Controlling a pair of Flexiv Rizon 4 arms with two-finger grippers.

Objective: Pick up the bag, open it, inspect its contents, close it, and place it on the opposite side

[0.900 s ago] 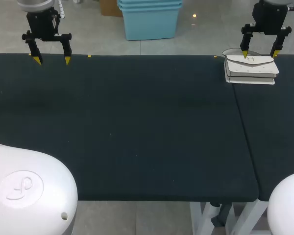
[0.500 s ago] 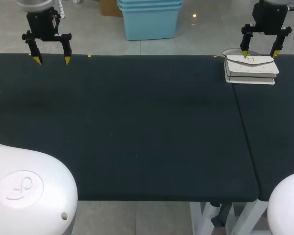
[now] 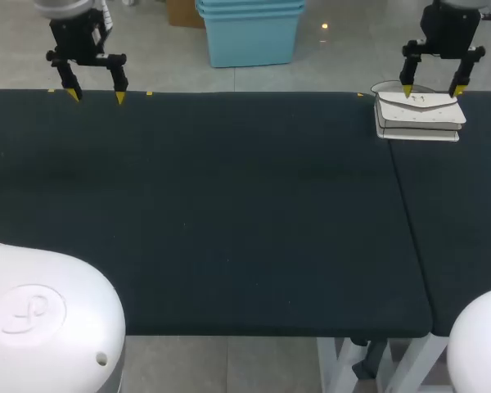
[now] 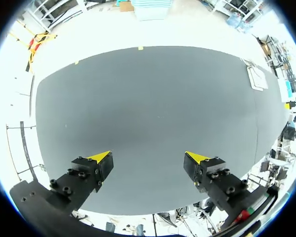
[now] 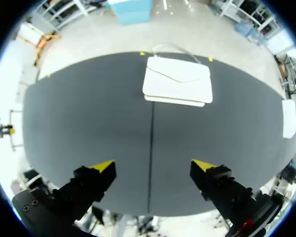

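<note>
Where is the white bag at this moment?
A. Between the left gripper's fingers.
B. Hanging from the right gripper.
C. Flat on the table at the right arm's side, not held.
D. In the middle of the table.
C: the white bag lies flat on the table, ahead of the open right gripper, whose fingers do not touch it.

No text, number or label can be read anywhere on the counter (image 3: 229, 213) or on what lies on it. The white arm base (image 3: 41, 319) at the near left carries a round embossed emblem, a curled mark inside a circle, with no legible letters. The white bag (image 3: 419, 115) at the far right shows a few dark specks on its flap, too small to make out
</note>
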